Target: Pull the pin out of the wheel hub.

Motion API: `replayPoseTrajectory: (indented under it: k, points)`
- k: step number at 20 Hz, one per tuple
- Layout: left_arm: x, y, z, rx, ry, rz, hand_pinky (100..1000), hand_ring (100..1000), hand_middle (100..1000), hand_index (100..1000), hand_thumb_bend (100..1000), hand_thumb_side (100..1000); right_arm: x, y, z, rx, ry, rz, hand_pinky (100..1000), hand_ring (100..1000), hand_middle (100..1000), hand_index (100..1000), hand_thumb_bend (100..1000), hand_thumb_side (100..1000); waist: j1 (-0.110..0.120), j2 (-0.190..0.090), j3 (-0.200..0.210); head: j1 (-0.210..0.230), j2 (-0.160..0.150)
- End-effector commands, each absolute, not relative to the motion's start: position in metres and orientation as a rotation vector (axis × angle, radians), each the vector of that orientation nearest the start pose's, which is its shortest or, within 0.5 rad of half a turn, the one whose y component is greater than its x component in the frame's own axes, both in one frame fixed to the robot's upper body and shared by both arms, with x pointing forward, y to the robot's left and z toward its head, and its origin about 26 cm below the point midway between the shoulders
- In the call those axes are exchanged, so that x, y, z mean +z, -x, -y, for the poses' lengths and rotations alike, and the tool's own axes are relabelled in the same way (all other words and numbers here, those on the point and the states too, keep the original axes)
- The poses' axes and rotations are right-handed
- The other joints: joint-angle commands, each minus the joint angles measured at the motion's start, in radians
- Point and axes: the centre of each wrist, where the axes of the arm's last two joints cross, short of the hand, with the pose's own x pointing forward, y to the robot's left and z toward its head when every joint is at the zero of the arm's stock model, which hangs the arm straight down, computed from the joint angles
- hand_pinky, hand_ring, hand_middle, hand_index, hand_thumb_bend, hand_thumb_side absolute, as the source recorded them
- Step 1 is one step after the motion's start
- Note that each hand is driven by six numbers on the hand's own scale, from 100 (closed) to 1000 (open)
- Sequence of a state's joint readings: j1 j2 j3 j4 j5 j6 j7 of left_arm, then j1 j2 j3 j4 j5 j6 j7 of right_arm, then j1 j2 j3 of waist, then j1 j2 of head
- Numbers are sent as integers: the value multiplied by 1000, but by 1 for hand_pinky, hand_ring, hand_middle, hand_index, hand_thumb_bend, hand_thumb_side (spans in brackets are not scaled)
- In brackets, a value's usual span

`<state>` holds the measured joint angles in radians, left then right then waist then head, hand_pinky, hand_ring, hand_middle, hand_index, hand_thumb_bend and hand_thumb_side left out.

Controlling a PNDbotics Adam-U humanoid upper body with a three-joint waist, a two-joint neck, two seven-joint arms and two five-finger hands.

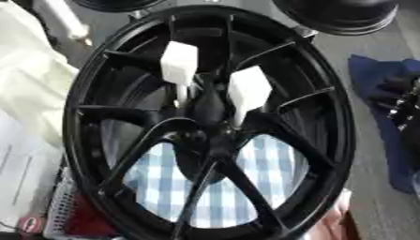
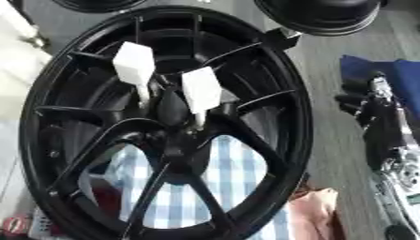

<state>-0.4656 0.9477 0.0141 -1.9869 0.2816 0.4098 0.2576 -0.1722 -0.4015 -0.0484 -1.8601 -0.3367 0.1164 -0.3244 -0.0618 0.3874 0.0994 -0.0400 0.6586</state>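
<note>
A black spoked wheel hub stands tilted and fills most of both views. Two pins with white block-shaped heads stick out near its centre: one at the upper left, the other just to its right and lower. Their thin shafts run down toward the middle of the hub. My right hand shows at the right edge, black with a silver arm behind it. It is open and apart from the rim, holding nothing. My left hand is not visible.
A blue-and-white checked cloth shows through the lower spokes. A dark blue cloth lies to the right, pale fabric to the left. A round black object sits at the top right, something pink at the lower right.
</note>
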Motion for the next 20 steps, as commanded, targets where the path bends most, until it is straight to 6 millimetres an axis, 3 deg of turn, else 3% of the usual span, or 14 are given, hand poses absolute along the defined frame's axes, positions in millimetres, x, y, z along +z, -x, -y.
replayPoseTrajectory:
  k: [1,6,8,9,10,14,20]
  points:
    - [330,-277,-343,-223,-805,2028,420,463,290,447,100,469,158,-296,316,-168,237,1954,807,709,712,715,100,856,-4,-14,2,7,-11]
    - [303,-274,-365,-117,-970,1968,507,558,399,558,100,530,159,-294,317,-192,244,1964,809,709,712,716,100,855,-28,-11,-1,8,-21]
    - [288,-278,-375,-161,-1008,1930,598,738,604,805,100,693,159,-295,315,-201,233,1962,808,709,712,716,100,856,-35,-8,2,9,-25]
    - [281,-280,-380,-196,-1037,1893,607,751,620,814,100,706,159,-295,315,-202,228,1963,808,709,712,716,100,856,-38,-7,3,9,-26]
    - [272,-283,-384,-226,-1050,1845,699,876,774,877,213,819,159,-296,314,-202,224,1963,808,709,712,716,100,856,-41,-6,4,8,-27]
    - [253,-288,-397,-246,-1086,1718,724,905,817,893,257,981,159,-294,314,-204,223,1964,809,710,712,716,100,857,-50,-4,5,10,-27]
    - [251,-289,-399,-147,-1062,1746,695,882,774,849,178,955,158,-293,315,-220,232,1963,809,709,712,717,100,855,-54,-3,6,15,-27]
